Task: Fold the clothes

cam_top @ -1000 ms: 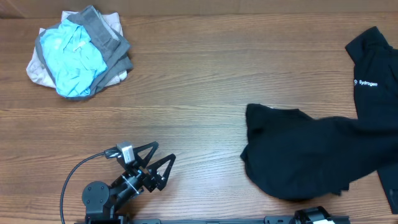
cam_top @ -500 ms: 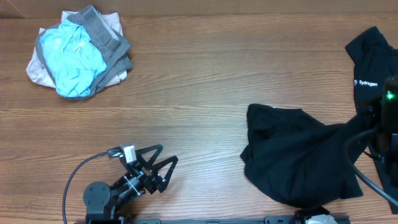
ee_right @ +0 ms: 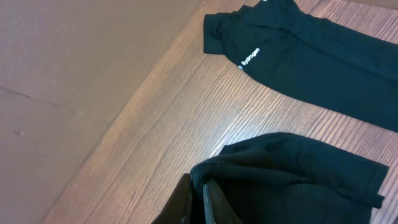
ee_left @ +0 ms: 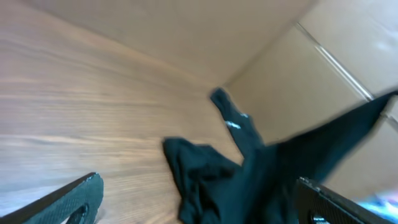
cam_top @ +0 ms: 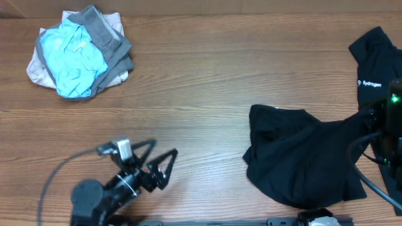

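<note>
Now that the right gripper [ee_right: 199,190] has come in and clamped shut on an edge of the garment [cam_top: 295,166], the cloth is held, and spreading it flat looks like the step ahead. The left gripper [cam_top: 164,150] hangs wide open and empty, raised slightly. The garment lies crumpled at the near right of the table [cam_top: 207,94], plain black, with one side drawn up rightward. Farther off lie the lettered shirt [cam_top: 377,69] and the bundle [cam_top: 78,53].

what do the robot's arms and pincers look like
Both are black. The left pincer is two hollow triangular frames, with a small silver block behind them and a thin dark cable looping off. The right arm shows a green light and black cables.
</note>
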You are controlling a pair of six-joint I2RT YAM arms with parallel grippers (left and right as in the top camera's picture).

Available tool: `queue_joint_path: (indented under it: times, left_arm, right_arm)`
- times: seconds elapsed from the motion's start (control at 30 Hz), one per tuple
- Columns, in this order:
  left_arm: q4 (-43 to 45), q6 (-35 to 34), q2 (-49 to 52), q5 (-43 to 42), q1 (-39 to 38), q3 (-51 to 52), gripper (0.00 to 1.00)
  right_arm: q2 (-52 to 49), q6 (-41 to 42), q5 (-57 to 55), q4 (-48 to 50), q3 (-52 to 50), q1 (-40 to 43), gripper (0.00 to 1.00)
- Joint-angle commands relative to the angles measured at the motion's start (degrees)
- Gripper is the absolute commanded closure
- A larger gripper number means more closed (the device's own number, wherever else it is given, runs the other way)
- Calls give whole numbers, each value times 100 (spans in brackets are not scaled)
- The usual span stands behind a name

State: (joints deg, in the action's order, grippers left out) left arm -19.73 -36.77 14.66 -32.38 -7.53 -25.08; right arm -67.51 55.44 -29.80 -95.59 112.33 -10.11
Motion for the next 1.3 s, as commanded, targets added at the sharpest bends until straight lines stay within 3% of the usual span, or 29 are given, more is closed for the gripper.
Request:
queue_joint_path:
  times: [0.0, 0.2, 0.37, 0.57, 0.67, 0.87, 1.27]
  left_arm:
    - [-457, 1003, 1139, 684, -39, -1200, 0]
    - [-2319, 2068, 3895, 146, -339, -3427, 0]
    - [-3261, 2306, 6046, 1187, -1703, -4723, 0]
    - [-2844, 2245, 8050, 1456, -2667, -5335, 0]
    - [-2461, 1637, 8784, 1329, -2756, -5335, 0]
    - [-1440, 2039, 9820, -487, -2745, -5346, 0]
    - [-1161, 1394, 10183, 916, -3517, -5724, 0]
  right_arm:
    - [57, -35, -9, 28, 55, 28, 96]
    - [57, -35, -7, 31, 57, 28, 95]
    - [57, -37, -4, 17, 55, 28, 95]
    - [57, -160, -9, -101, 55, 28, 95]
    - [57, -234, -15, -116, 55, 28, 95]
    - [61, -234, -11, -116, 57, 28, 95]
    - [61, -339, -9, -144, 55, 28, 95]
